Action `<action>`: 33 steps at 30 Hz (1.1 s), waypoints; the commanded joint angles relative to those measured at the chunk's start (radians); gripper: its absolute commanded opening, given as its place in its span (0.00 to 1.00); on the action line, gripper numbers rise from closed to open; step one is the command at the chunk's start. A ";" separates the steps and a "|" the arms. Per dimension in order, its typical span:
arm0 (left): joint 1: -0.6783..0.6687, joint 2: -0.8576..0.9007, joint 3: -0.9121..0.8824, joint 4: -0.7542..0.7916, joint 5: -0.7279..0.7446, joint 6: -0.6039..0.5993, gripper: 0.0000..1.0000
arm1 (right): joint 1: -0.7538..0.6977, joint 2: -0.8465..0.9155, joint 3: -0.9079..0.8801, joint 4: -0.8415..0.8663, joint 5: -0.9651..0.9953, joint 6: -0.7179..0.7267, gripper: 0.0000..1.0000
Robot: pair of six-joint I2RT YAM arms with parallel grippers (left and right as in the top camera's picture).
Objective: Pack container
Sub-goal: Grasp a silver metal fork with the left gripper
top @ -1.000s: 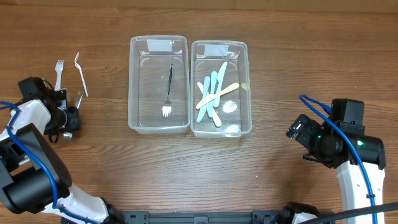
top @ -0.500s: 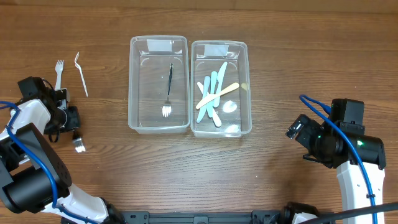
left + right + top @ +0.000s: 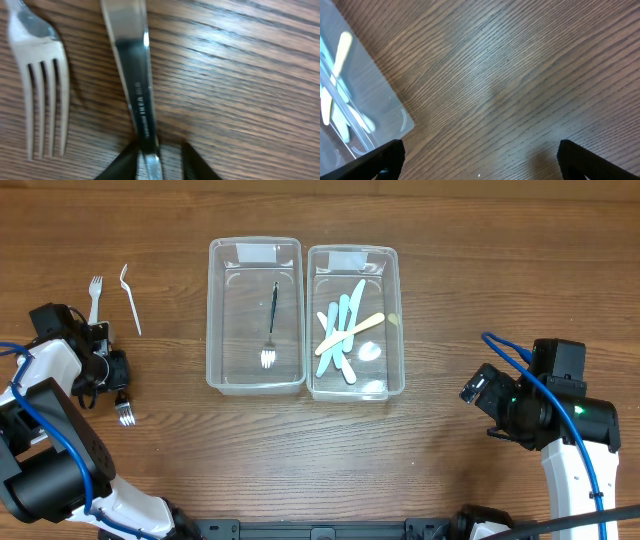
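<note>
Two clear containers stand side by side. The left container point(image 3: 213, 315) holds a dark-handled fork point(image 3: 271, 325). The right container point(image 3: 401, 315) holds several blue and cream utensils point(image 3: 342, 335); its corner shows in the right wrist view point(image 3: 395, 112). My left gripper point(image 3: 108, 370) is low on the table at the far left. In the left wrist view its fingers point(image 3: 159, 162) are partly open around a metal utensil handle point(image 3: 131, 65), and metal fork tines point(image 3: 42, 97) lie beside it. A metal fork point(image 3: 125, 413) shows just below that gripper. My right gripper point(image 3: 478, 388) is open and empty point(image 3: 485, 162).
A white plastic fork point(image 3: 95, 290) and a thin white plastic utensil point(image 3: 131, 302) lie on the wood table above the left gripper. The right arm, with its blue cable point(image 3: 520, 370), stands right of the containers.
A metal handle that stuck out above the left gripper is gone from there. A metal fork now shows below the gripper. The right arm has not moved.
</note>
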 commanded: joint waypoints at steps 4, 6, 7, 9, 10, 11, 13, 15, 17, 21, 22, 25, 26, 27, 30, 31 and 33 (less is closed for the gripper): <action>-0.001 0.046 -0.014 -0.064 0.017 -0.063 0.59 | 0.003 -0.003 0.002 0.004 0.005 -0.004 1.00; -0.001 0.046 -0.014 -0.094 0.012 -0.080 0.61 | 0.003 -0.003 0.002 0.004 0.005 -0.004 1.00; -0.001 0.047 -0.015 -0.106 0.009 -0.088 0.61 | 0.003 -0.003 0.002 0.004 0.005 -0.004 1.00; -0.001 0.046 -0.019 -0.126 0.010 -0.109 0.61 | 0.003 -0.003 0.002 0.007 0.005 -0.004 1.00; -0.001 0.046 -0.026 -0.132 0.010 -0.122 0.61 | 0.003 -0.003 0.002 0.008 0.006 -0.004 1.00; -0.001 0.046 -0.037 -0.135 0.010 -0.131 0.60 | 0.003 -0.003 0.002 0.008 0.006 -0.004 1.00; -0.001 0.046 -0.066 -0.133 0.011 -0.147 0.58 | 0.003 -0.003 0.002 0.008 0.009 -0.003 1.00; -0.001 0.046 -0.093 -0.123 0.012 -0.158 0.57 | 0.003 -0.003 0.002 0.008 0.009 -0.003 1.00; -0.002 0.046 -0.126 -0.107 0.018 -0.176 0.55 | 0.003 -0.003 0.002 0.008 0.009 -0.003 1.00; -0.001 0.046 -0.175 -0.092 0.017 -0.194 0.50 | 0.003 -0.003 0.002 0.008 0.009 -0.004 1.00; -0.001 0.046 -0.180 -0.092 0.017 -0.194 0.50 | 0.003 -0.003 0.002 0.008 0.009 -0.004 1.00; -0.001 0.046 -0.188 -0.097 0.017 -0.202 0.51 | 0.003 -0.003 0.002 0.007 0.009 -0.004 1.00; -0.001 0.046 -0.189 -0.103 0.017 -0.209 0.51 | 0.003 -0.003 0.002 0.007 0.009 -0.003 1.00; -0.001 0.046 -0.191 -0.109 0.017 -0.216 0.52 | 0.003 -0.003 0.002 0.007 0.009 -0.004 1.00; -0.001 0.046 -0.194 -0.121 0.017 -0.217 0.52 | 0.003 -0.003 0.002 0.007 0.009 -0.003 1.00; -0.001 0.046 -0.195 -0.127 0.016 -0.217 0.52 | 0.003 -0.003 0.002 0.007 0.009 -0.004 1.00; -0.001 0.046 -0.195 -0.140 0.014 -0.220 0.52 | 0.003 -0.003 0.002 0.008 0.009 -0.004 1.00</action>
